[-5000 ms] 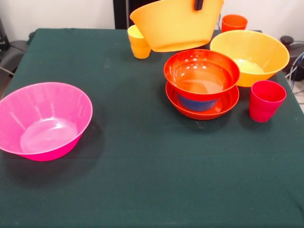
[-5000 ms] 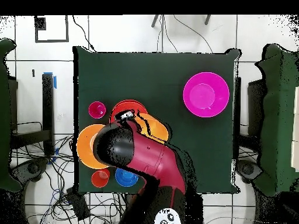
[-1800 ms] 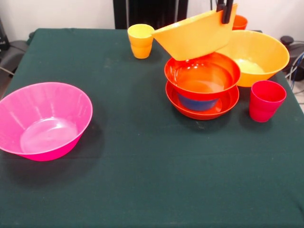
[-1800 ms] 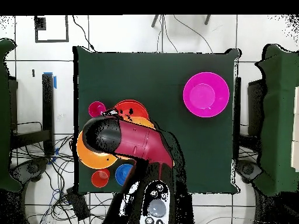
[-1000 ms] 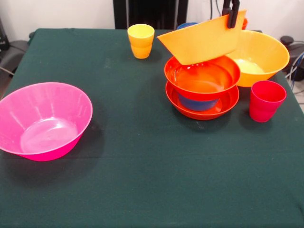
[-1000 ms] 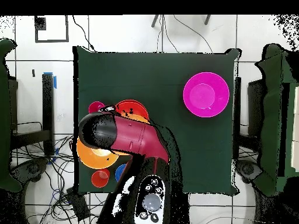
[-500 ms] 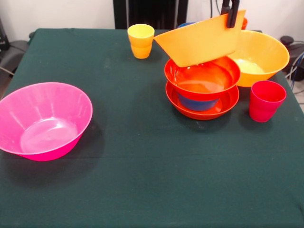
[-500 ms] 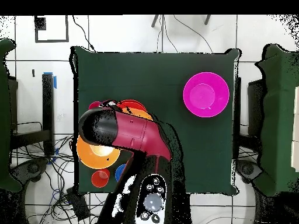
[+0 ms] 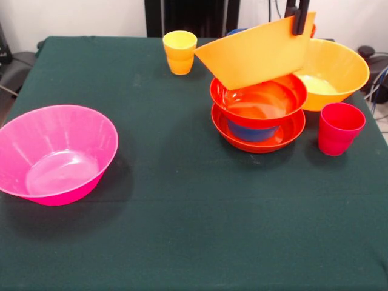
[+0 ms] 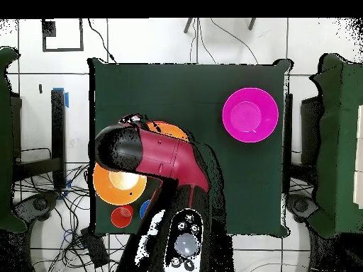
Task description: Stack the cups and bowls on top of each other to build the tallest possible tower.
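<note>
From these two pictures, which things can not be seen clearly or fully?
- Front view: tool cut off by the top edge.
- Front view: orange cup and a blue bowl mostly hidden behind the tilted orange bowl.
- Overhead view: the stack of red bowls and red cup covered by the arm.

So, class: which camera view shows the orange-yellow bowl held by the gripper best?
The front view: the tilted orange-yellow bowl shows whole, pinched at its rim by the gripper, hanging over the red-orange bowl. In the overhead view the arm hides nearly all of it.
</note>
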